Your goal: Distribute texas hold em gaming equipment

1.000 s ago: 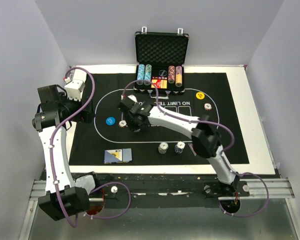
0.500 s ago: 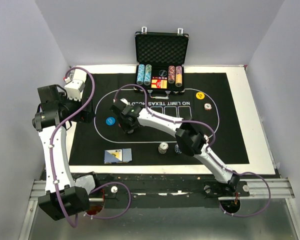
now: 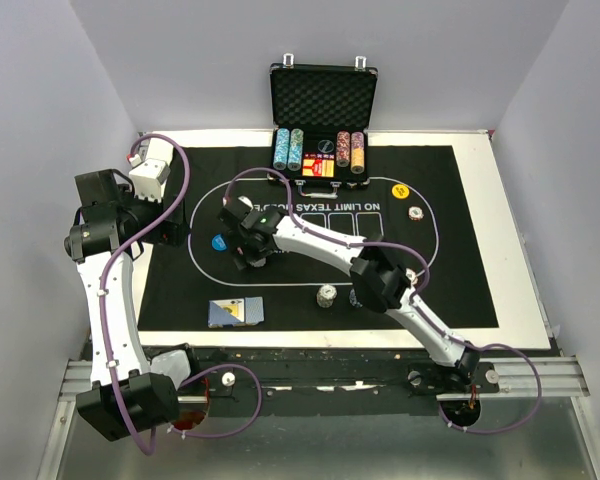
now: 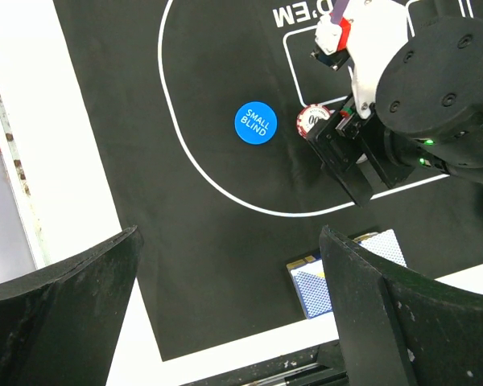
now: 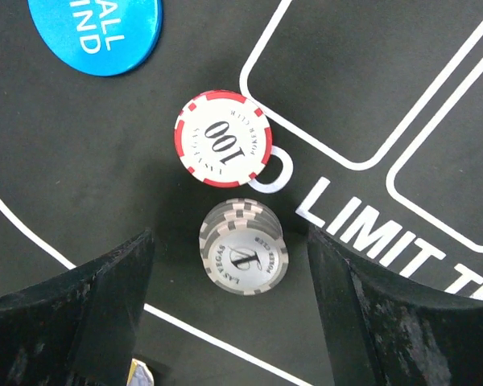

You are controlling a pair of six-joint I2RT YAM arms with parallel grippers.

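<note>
My right gripper (image 5: 229, 269) is open, its jaws on either side of a short stack of grey-and-white striped chips (image 5: 243, 249) standing on the mat, not touching it. A red-edged 100 chip (image 5: 224, 138) lies flat just beyond the stack. The blue SMALL BLIND button (image 5: 97, 30) lies further out. In the top view the right gripper (image 3: 248, 245) hovers beside the blue button (image 3: 219, 242). My left gripper (image 4: 229, 249) is open and empty, high over the mat's left part, behind and to the left of the blue-backed card deck (image 4: 348, 273). The deck (image 3: 235, 312) lies near the mat's front edge.
The open black case (image 3: 323, 100) with chip rows stands at the back. A yellow button (image 3: 400, 190) and a chip (image 3: 416, 212) lie at the right. A chip stack (image 3: 326, 296) stands near the front middle, another partly hidden behind the right arm. The black mat (image 3: 460, 280) covers the table.
My right arm has shifted a little left toward the blue button and now covers the red chip in the top view. The left arm has not moved.
</note>
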